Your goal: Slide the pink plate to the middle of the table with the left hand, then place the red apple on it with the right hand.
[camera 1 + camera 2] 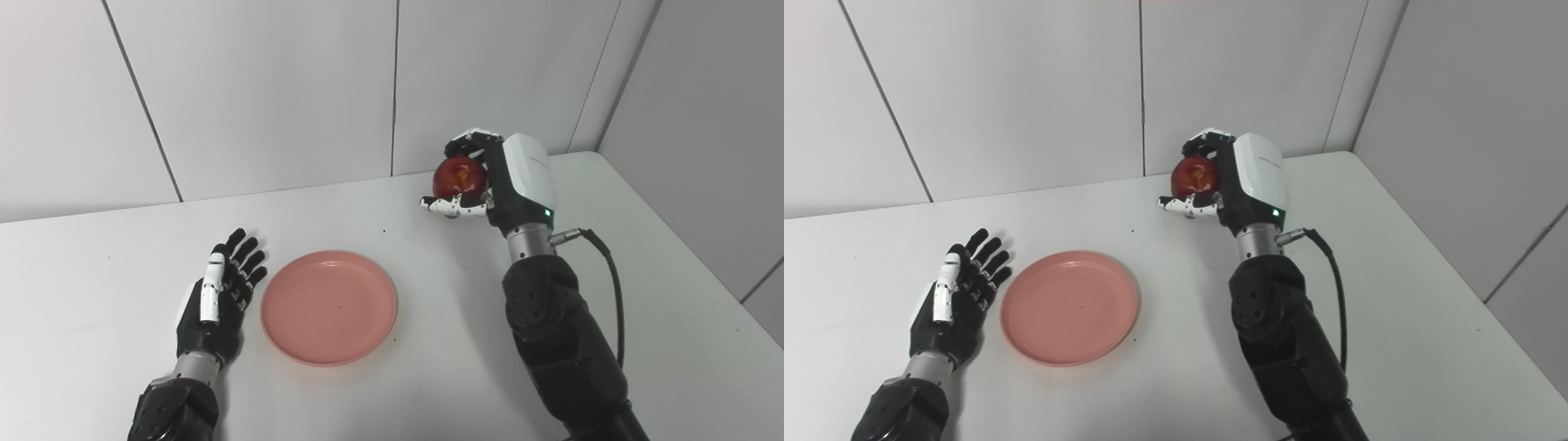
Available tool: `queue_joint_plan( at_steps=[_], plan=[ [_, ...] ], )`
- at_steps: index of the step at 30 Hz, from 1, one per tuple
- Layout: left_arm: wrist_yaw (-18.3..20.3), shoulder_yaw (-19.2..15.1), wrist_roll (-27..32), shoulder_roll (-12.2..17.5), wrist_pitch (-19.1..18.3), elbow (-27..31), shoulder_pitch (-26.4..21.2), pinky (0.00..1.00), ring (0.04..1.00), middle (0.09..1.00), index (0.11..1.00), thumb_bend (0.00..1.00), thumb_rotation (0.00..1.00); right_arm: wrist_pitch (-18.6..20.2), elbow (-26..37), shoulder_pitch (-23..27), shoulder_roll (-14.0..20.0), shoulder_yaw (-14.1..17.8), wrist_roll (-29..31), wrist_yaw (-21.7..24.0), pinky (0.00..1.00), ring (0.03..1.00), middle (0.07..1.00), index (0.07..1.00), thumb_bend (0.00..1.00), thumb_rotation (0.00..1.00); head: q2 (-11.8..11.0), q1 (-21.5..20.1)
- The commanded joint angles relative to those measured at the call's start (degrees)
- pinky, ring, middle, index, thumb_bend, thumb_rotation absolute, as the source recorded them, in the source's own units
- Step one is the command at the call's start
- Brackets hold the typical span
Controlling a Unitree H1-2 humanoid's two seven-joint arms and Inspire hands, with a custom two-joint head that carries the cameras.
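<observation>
White table carries the pink plate near centre, our left hand lying open beside it. We judge the red apple, enclosed by the right hand above the far side, firm, smooth and slippery, best cupped round its middle.

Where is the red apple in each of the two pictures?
Left eye view: the red apple sits right of the picture's middle, upper half, held in the right hand.
Right eye view: the red apple sits almost at the picture's middle, upper half, in the same hand.
Shared landmark: the pink plate lies below and left of the apple in both views.
</observation>
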State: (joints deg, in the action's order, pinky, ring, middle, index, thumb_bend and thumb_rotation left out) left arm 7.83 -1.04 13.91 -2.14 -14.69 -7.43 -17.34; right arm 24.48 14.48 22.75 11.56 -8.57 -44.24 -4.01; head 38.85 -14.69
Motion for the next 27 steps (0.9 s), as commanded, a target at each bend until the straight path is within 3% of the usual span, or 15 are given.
queue_joint_plan(
  at_steps=[1, 15, 27],
  plan=[
    [-0.8, 0.7, -0.8, -0.9, -1.0, -0.5, 1.1, 0.92, 0.920, 0.924, 0.902, 0.39, 1.00, -3.3, 0.0, 3.2, -0.9, -1.3, -0.6, -0.6, 0.24, 0.317, 0.420, 0.527, 0.52, 0.00, -0.1, 1.6],
    [-3.2, 1.3, -2.7, -4.0, -0.5, 0.0, 1.5, 0.90, 0.906, 0.912, 0.891, 0.37, 1.00, -6.3, -5.7, 5.1, -6.6, -8.1, -0.2, -0.8, 0.24, 0.321, 0.424, 0.520, 0.53, 0.00, -0.5, 11.4],
    [-4.5, 1.6, -4.1, -4.8, 1.2, -0.4, 1.2, 0.92, 0.919, 0.923, 0.903, 0.39, 1.00, -10.4, -9.4, 4.0, -9.4, -9.3, 2.3, -2.7, 0.26, 0.336, 0.426, 0.522, 0.53, 0.00, -0.5, 16.6]
  ],
)
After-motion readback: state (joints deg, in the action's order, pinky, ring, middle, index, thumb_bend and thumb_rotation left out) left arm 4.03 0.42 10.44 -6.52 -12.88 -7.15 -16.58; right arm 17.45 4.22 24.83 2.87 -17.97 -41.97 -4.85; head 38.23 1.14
